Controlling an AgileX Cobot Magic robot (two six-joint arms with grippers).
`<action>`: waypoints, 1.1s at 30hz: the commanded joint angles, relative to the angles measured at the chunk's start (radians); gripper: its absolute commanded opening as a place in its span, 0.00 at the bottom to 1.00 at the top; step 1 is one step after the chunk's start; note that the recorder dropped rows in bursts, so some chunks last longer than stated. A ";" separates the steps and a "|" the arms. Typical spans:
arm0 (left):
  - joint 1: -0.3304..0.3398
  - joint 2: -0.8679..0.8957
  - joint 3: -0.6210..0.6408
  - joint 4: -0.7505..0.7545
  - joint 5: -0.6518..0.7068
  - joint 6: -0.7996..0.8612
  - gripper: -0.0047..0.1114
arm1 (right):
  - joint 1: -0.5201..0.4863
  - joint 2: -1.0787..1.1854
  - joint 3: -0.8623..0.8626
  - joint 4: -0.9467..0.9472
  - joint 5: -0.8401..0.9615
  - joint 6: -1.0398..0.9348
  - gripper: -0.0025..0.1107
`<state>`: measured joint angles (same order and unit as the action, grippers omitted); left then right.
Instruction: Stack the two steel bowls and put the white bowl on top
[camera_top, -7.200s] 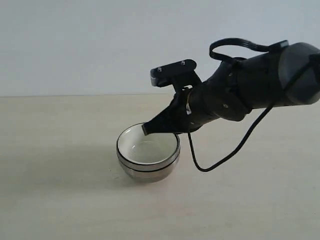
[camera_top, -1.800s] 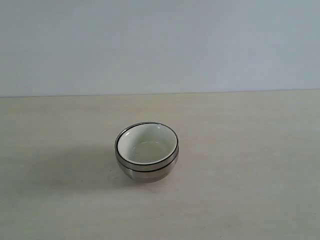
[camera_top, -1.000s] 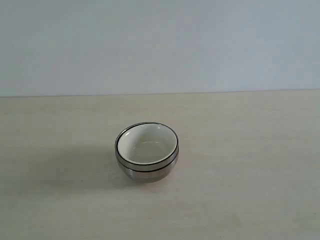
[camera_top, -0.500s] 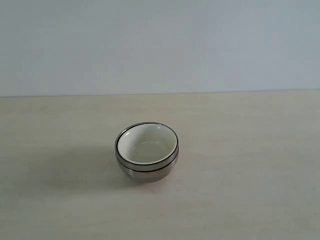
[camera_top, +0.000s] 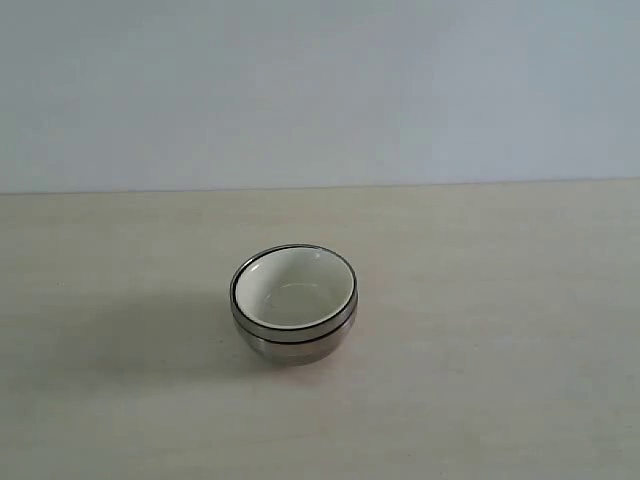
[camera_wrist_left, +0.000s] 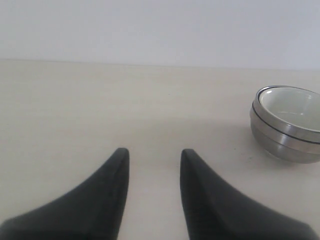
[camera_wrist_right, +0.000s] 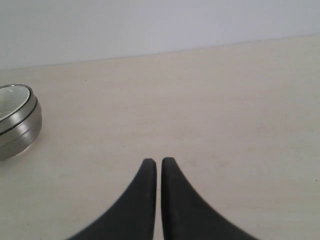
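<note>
The two steel bowls (camera_top: 295, 340) sit nested in the middle of the table, and the white bowl (camera_top: 293, 290) rests inside the upper one. The same stack shows in the left wrist view, steel bowls (camera_wrist_left: 282, 142) under the white bowl (camera_wrist_left: 292, 103), and in the right wrist view as steel bowls (camera_wrist_right: 17, 131) with a sliver of the white bowl (camera_wrist_right: 6, 105). My left gripper (camera_wrist_left: 152, 152) is open over bare table, well apart from the stack. My right gripper (camera_wrist_right: 158, 161) is shut with nothing in it, also far from the stack. Neither arm appears in the exterior view.
A pale wooden table (camera_top: 500, 350) runs back to a plain light wall (camera_top: 320, 90). Nothing else stands on the table besides the stack.
The right arm, which hung over the stack 7.2 s ago, has left the exterior view. Over the last second nothing has moved.
</note>
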<state>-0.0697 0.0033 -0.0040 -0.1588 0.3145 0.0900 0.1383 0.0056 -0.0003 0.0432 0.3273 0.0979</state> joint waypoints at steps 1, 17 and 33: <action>0.003 -0.003 0.004 -0.001 0.001 0.005 0.32 | -0.008 -0.006 0.000 -0.002 -0.004 -0.046 0.02; 0.003 -0.003 0.004 -0.001 0.001 0.005 0.32 | -0.008 -0.006 0.000 -0.002 -0.006 -0.048 0.02; 0.003 -0.003 0.004 -0.001 0.001 0.005 0.32 | -0.008 -0.006 0.000 -0.002 -0.005 -0.117 0.02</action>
<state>-0.0697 0.0033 -0.0040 -0.1588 0.3145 0.0900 0.1383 0.0056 -0.0003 0.0432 0.3287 -0.0105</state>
